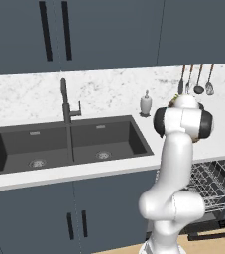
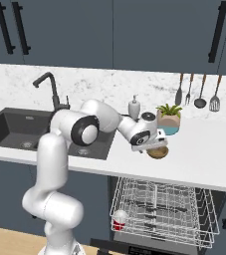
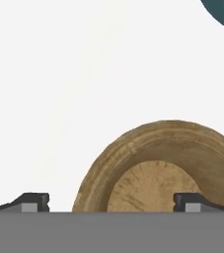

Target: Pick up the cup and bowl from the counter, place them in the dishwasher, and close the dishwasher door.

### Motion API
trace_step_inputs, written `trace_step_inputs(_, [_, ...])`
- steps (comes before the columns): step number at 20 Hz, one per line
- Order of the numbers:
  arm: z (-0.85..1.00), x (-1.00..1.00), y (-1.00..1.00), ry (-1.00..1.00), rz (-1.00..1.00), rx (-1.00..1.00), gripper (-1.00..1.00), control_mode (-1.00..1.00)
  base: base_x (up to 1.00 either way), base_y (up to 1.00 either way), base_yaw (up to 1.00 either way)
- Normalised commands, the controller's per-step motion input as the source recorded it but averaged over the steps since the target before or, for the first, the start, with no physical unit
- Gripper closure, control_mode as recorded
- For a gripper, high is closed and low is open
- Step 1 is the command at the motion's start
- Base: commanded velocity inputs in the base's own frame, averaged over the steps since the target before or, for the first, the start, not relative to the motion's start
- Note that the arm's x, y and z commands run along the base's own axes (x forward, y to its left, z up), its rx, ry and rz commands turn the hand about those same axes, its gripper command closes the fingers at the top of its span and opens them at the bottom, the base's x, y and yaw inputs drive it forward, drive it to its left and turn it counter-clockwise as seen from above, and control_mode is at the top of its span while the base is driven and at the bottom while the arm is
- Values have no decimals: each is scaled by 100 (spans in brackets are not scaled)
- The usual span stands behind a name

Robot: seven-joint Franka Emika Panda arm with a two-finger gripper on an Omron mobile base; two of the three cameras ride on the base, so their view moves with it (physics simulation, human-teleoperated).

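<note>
In the right base view, going from the left of the frame: one dark double sink (image 2: pixel 20 130) with two basins is set into the white counter (image 2: pixel 204 149), with one black faucet (image 2: pixel 50 89) behind it at upper left. The white arm rises from the lower left and reaches right across the middle. One white soap dispenser (image 2: pixel 134 107) stands at the back of the counter near centre. Just right of it is one potted plant (image 2: pixel 169 119) in a pale and teal pot. The gripper (image 2: pixel 154 145) hangs low over one wooden bowl (image 2: pixel 158 152), which sits on the counter in front of the plant, right of centre. Four utensils (image 2: pixel 199 92) hang on the wall at upper right.

Below the counter, at lower centre and right, the dishwasher (image 2: pixel 164 209) stands open with one wire rack pulled out. One red and white cup (image 2: pixel 120 220) lies in the rack's lower left corner.

In the hand view the bowl fills the lower right, with one teal curve of the pot at the upper right corner. The two fingertips (image 3: pixel 34 201) stand wide apart, the left one over bare counter, the right one over the bowl's inside; they grip nothing.
</note>
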Motion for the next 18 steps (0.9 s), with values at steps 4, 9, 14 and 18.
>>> trace_step_inputs(4, [-7, 20, -8, -9, 0, 2, 100, -100, 0, 0, 0])
trace_step_inputs(9, [-18, 0, -11, -5, 0, 0, 100, -100, 0, 0, 0])
trace_step_inputs(14, [-7, -9, 0, -11, 0, 0, 100, -100, 0, 0, 0])
trace_step_inputs(18, [0, -85, 0, -15, -2, 2, 100, -100, 0, 0, 0])
